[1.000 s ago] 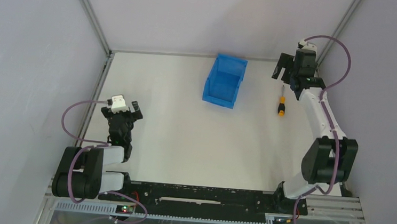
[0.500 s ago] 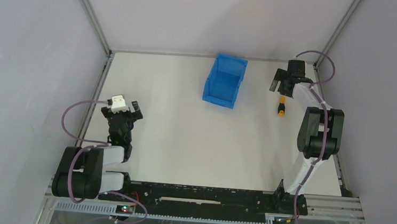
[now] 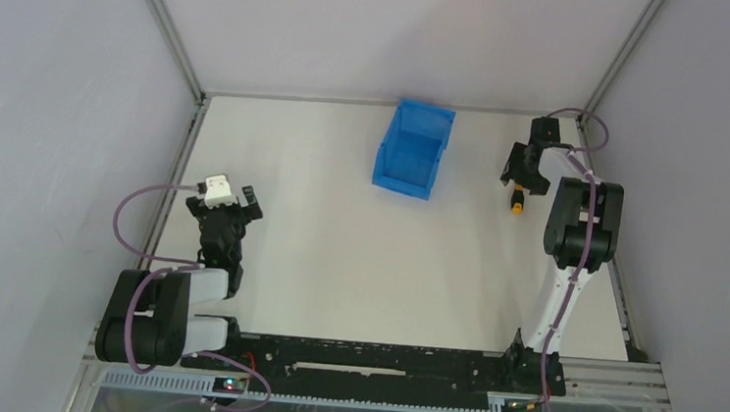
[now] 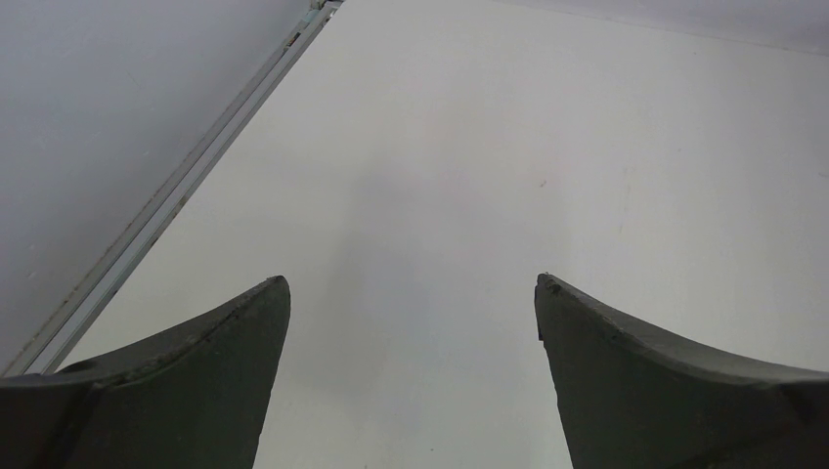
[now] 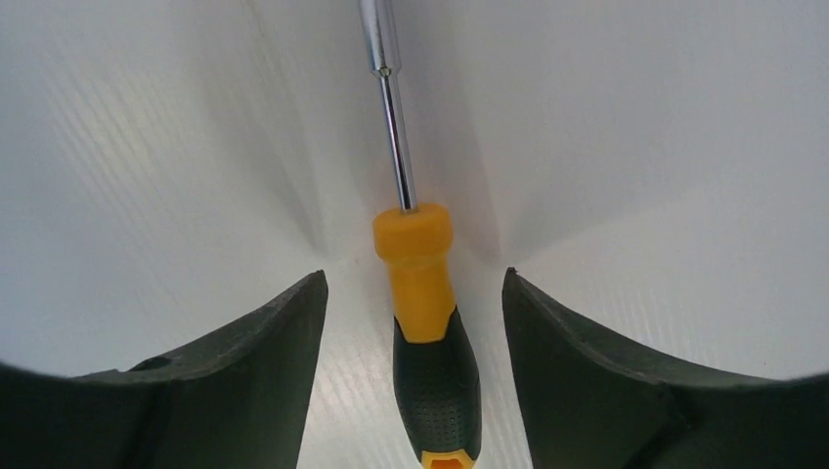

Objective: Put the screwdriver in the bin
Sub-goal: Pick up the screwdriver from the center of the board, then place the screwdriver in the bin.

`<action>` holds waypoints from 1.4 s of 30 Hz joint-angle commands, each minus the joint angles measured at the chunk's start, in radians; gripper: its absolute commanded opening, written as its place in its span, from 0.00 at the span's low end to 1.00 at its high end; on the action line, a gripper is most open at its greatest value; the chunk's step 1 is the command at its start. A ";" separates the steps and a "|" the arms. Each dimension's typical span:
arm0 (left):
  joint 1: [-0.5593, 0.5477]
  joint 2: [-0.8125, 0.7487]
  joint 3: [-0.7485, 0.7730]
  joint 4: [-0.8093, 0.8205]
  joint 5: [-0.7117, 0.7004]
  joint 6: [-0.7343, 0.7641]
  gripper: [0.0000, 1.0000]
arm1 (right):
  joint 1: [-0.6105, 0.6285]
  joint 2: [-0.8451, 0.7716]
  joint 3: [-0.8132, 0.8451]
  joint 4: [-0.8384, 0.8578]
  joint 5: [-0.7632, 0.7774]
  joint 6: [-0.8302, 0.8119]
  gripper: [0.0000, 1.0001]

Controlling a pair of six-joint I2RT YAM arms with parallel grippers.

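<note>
Lying right of the bin (image 3: 412,149), the screwdriver (image 5: 421,283) sits between the right gripper's (image 3: 523,176) spread fingers. Only blue floor shows inside the bin. Fingers of the left gripper (image 4: 412,288) are spread too.

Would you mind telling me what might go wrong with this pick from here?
1. The right gripper straddles the screwdriver near the handle's orange collar, with gaps on both sides; the rounded handle may roll or slip out when the jaws close.
2. The blue bin stands apart to its left with tall walls; a low carry could clip one and knock the screwdriver loose.
</note>
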 commanded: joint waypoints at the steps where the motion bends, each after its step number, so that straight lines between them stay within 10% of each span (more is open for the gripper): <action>1: -0.005 -0.008 0.037 0.032 -0.014 0.025 1.00 | -0.010 0.016 0.061 -0.054 -0.043 0.018 0.70; 13: -0.005 -0.008 0.037 0.031 -0.014 0.025 1.00 | -0.011 0.046 0.096 -0.096 -0.045 0.015 0.22; 42: -0.005 -0.008 0.037 0.032 -0.015 0.025 1.00 | 0.086 -0.334 0.393 -0.350 0.047 -0.023 0.16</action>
